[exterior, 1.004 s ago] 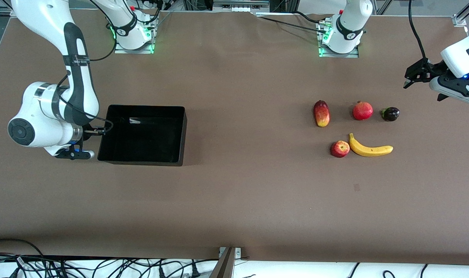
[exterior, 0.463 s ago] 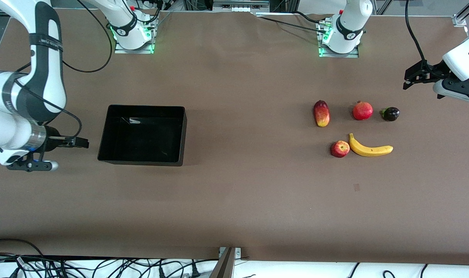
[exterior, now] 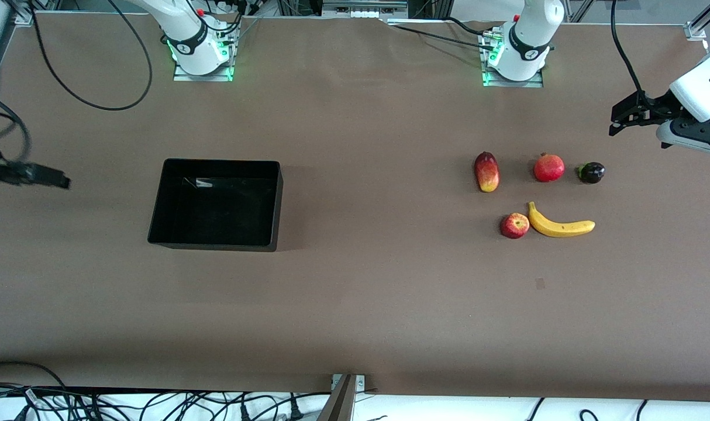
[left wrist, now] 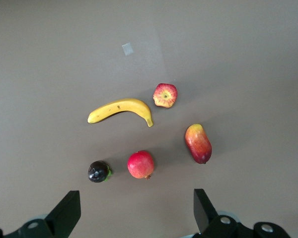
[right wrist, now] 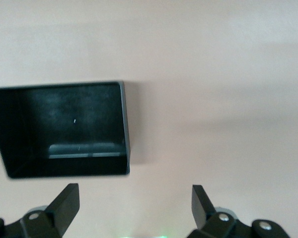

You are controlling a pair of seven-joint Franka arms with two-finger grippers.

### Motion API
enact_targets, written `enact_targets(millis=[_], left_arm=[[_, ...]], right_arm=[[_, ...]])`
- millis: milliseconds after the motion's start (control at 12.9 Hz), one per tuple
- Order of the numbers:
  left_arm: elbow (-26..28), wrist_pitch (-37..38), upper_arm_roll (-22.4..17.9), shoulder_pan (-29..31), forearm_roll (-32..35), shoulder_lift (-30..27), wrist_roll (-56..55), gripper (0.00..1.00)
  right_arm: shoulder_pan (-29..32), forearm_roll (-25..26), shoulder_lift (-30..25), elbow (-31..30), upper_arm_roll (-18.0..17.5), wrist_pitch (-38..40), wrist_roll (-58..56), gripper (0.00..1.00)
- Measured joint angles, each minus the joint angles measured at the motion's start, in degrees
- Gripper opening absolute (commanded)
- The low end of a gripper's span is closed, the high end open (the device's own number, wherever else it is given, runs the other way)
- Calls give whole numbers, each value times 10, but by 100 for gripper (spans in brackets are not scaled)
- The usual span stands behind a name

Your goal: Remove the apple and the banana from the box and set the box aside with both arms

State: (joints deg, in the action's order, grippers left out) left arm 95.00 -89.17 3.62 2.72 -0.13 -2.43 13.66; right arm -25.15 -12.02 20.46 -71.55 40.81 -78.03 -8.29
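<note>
1. Nearest to the front camera you see the apple and the banana. They lie on the bare table toward the left arm's end, just beside each other, maybe touching. Both are already out of the box.
2. A little farther stand a mango, a pomegranate and a small dark fruit in one row.
3. The box sits toward the right arm's end, well apart from the fruit. It is empty, so you can judge that it was set aside there.
4. The right gripper hangs over the table beside the box, jaws spread, holding nothing.
5. The left gripper waits over the table near the dark fruit, jaws also spread and empty.
</note>
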Motion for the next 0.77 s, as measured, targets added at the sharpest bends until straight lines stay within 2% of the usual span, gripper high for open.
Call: enact_targets(millis=[77,154,232,386,463,695,772], left_arm=[[0,0,1,0,0,0,0,100],[-1,1,1,0,0,0,-1,100],[-1,2,1,0,0,0,-1,100],[-1,2,1,0,0,0,-1,100],[-1,2,1,0,0,0,-1,100],[-1,3,1,0,0,0,-2,100],[-1,3,1,0,0,0,-2,100]], right_arm=[[3,0,-14,10,3,23,0,100],[11,3,-31,7,-7,35,0,100],[47,13,-51,-6,-52,38,0,100],[171,55,-86,-50,-199,18,0,100],[216,84,-106,-79,-261,-10,0,100],[289,115,-192,-199,-381,-99,39,100],[305,116,-222,-236,-405,-118,47,100]])
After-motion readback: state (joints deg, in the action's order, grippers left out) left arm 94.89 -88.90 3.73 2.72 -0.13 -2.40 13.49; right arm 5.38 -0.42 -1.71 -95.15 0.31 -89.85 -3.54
